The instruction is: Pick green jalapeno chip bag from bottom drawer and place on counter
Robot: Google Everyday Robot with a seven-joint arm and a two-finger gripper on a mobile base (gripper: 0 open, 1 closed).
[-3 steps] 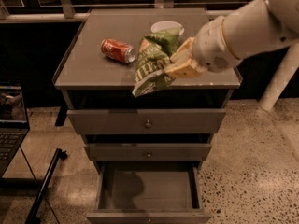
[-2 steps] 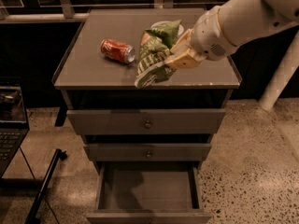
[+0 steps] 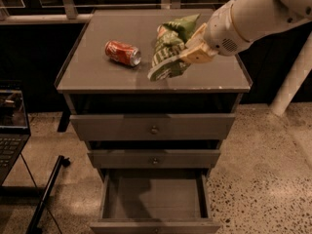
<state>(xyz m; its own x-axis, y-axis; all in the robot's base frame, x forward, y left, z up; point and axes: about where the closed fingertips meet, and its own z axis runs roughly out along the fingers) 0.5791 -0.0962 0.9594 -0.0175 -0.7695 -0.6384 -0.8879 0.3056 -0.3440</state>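
my gripper clamped on the green jalapeno chip bag over the bench, red can left, bottom drawer open

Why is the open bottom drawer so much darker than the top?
Camera view: light seems to come from above, so the counter is brightest; the bottom drawer sits low, in shade; the hand, holding the green jalapeno chip bag above the counter, is well lit.

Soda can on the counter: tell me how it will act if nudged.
The soda can lies on its side on the counter, so it would probably roll if nudged. Its round metal skin looks smooth, likely slippery to pinch. The hand, above the counter, grips the chip bag, apart from the soda can.
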